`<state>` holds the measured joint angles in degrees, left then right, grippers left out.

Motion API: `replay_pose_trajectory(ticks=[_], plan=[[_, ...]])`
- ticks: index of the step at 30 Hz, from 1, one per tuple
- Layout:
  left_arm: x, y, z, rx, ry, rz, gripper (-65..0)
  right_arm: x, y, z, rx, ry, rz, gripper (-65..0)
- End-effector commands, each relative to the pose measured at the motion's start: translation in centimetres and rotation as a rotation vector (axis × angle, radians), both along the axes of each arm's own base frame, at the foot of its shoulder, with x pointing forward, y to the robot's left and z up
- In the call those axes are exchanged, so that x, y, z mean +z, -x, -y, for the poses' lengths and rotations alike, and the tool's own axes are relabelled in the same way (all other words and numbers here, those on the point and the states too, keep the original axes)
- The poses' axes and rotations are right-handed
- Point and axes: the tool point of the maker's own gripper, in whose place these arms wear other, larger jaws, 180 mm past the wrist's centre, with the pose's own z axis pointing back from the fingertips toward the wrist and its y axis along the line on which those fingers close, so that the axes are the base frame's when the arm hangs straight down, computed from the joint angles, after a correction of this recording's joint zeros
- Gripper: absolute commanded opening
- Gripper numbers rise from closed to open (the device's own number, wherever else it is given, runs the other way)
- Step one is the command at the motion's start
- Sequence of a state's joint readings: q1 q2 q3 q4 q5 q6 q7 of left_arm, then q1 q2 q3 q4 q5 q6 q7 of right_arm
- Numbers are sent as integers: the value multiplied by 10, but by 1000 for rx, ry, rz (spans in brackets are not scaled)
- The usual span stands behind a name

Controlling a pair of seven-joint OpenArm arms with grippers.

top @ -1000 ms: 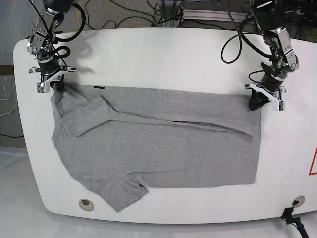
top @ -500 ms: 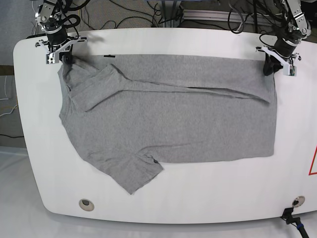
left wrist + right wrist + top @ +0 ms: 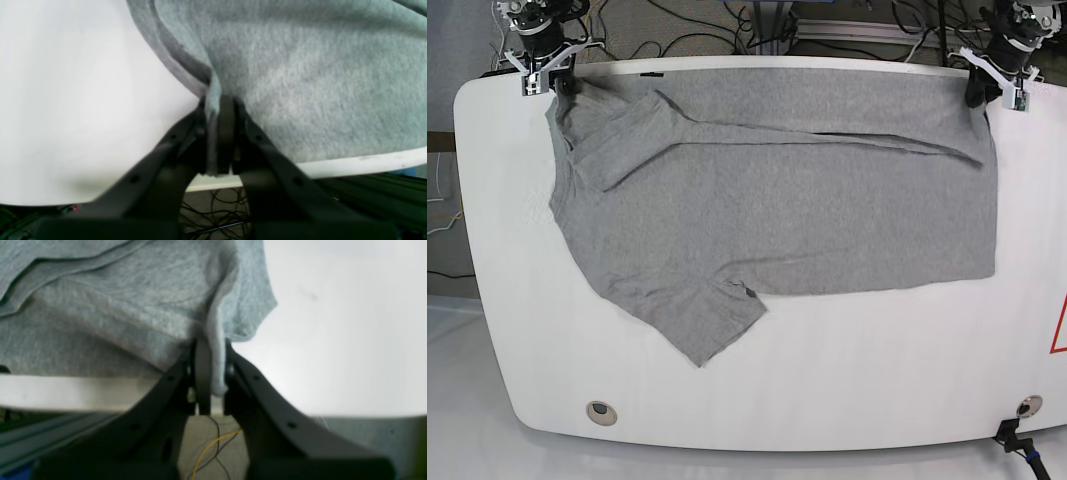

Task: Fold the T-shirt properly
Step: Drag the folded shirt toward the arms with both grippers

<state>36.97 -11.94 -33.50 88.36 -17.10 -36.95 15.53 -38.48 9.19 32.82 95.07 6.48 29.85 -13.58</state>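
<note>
The grey T-shirt (image 3: 777, 200) lies spread over the far half of the white table (image 3: 847, 370), folded once, with one sleeve (image 3: 712, 320) pointing toward the near left. At the far right corner my left gripper (image 3: 979, 92) is shut on a corner of the T-shirt (image 3: 300, 83), the cloth pinched between its black fingers (image 3: 227, 133). My right gripper (image 3: 557, 82) at the far left corner is shut on the other corner of the T-shirt (image 3: 133, 306), a fold of cloth clamped between its fingers (image 3: 201, 373). Both held corners are at the table's far edge.
Cables (image 3: 707, 25) and a metal frame (image 3: 847, 20) lie behind the table's far edge. A round hole (image 3: 601, 410) sits near the front left, another (image 3: 1028, 406) near the front right. A red marking (image 3: 1060, 325) shows at the right edge.
Both grippers have pulled the T-shirt's top edge farther away, up to the table's far edge. The whole shirt has slid away with them and lies flatter.
</note>
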Motion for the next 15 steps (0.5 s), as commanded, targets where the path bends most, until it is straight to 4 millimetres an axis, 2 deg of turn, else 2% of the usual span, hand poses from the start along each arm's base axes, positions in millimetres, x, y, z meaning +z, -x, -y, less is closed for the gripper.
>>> replay_pose_trajectory(ticks=[1, 4, 7, 9, 10, 12, 13, 15], plan=[[-19, 29, -5, -35, -52, -157, -650, -13, 24, 6, 3, 33, -116, -650], [-18, 27, 3, -78, -34, -152, -650, -12, 23, 6, 4, 32, -114, -650], [-18, 25, 3, -77, -32, -145, -650, -11, 13, 7, 0, 32, -91, -650], [-15, 14, 3, -77, -33, -121, -650, -10, 11, 9, -7, 37, -87, -650], [-13, 11, 0, -70, -38, -113, -589, -10, 10, 9, -9, 38, -85, -650], [-7, 11, -16, -25, -61, -95, -445, -9, 10, 10, -8, 40, -84, -562], [-2, 4, -22, -8, -70, -73, -408, -8, 9, 9, -4, 39, -82, -514], [1, -3, -24, -7, -74, -57, -408, -7, 3, 9, -4, 40, -68, -448]])
